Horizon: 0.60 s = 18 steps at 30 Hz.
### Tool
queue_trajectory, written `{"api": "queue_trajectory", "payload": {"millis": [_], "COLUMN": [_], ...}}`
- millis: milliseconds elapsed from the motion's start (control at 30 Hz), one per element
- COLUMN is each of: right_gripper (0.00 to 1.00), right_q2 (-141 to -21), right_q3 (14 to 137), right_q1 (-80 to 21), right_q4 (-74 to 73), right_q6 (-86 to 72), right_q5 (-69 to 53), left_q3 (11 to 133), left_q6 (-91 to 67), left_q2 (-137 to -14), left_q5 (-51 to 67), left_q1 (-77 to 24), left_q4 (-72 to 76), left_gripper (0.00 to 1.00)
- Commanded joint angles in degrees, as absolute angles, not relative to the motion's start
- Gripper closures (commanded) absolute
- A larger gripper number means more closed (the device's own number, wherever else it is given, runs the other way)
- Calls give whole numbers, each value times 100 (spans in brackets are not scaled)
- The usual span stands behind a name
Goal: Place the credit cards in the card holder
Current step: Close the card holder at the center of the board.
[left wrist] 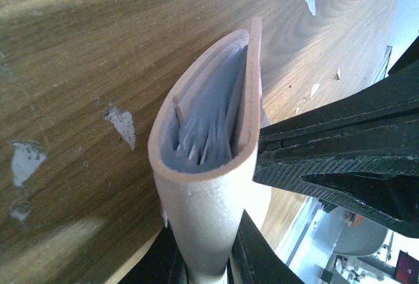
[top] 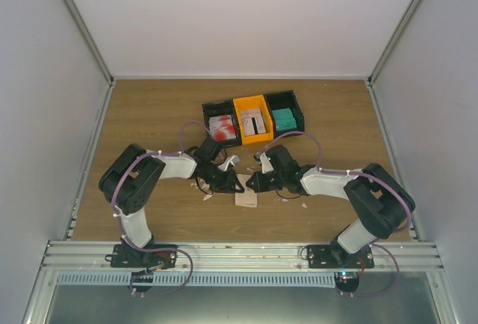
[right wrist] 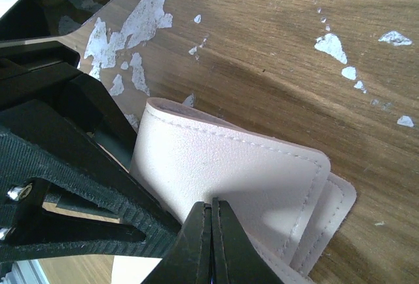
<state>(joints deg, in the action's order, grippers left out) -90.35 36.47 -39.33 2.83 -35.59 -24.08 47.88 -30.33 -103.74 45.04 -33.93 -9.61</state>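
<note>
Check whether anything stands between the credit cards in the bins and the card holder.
Nothing bulky on the table does. The credit cards lie inside the bins, behind their walls. The card holder is folded almost shut, with the left gripper clamped on it and the shut right gripper at its edge.

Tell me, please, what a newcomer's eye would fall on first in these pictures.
The beige card holder stands out at mid-table, pinched at one end by the left claw with the shut right claw at its face. Behind it, the black-and-orange bins hold cards, and white scraps speckle the wooden table.
</note>
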Motion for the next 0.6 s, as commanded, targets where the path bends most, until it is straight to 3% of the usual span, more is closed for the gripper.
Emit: {"api": "queue_trajectory", "payload": {"millis": [0,567], "right_gripper": [100,100], "right_q2": [-9288,-9068], "right_q3": [3542,3429], "right_q1": [-4149,-4148], "right_q4": [-416,-204], "right_q6": [-3557,-3226], "right_q5": [-2040,-2505], "left_q3": [4556,4581], "left_q6": [-2839,-2850], "left_q2": [-10991,-11181], "left_q5": [3217,3162], "left_q1": [-3656,-3631], "left_q4": [-757,-720], "left_gripper": [100,100]}}
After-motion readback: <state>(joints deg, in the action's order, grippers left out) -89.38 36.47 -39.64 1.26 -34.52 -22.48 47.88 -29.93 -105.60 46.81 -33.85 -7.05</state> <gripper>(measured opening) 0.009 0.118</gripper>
